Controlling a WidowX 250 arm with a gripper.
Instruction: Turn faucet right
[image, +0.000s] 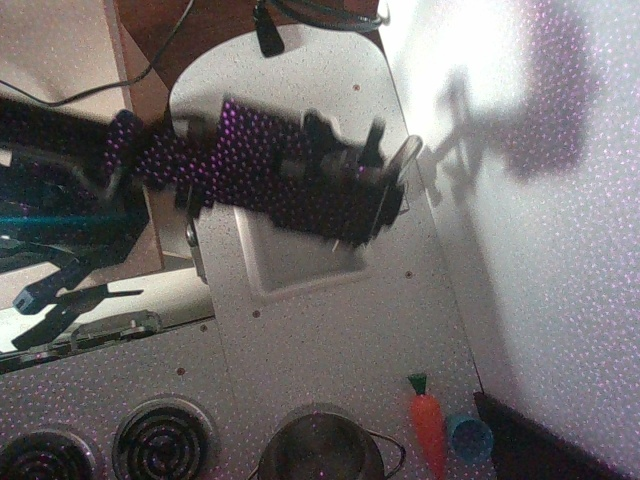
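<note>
The silver faucet (404, 157) stands at the right rim of the sink (300, 272). Only part of its curved spout shows; its base and side lever are hidden behind my arm. My dark arm reaches in from the left across the sink. My gripper (378, 195) is blurred and sits right at the faucet, over its base. I cannot tell whether its fingers touch the faucet or how wide they stand.
A white wall (540, 250) rises close to the right of the faucet. An orange toy carrot (428, 425) and a blue cup (468, 437) lie at the front right. A metal pot (320, 448) and stove burners (163, 440) are at the front.
</note>
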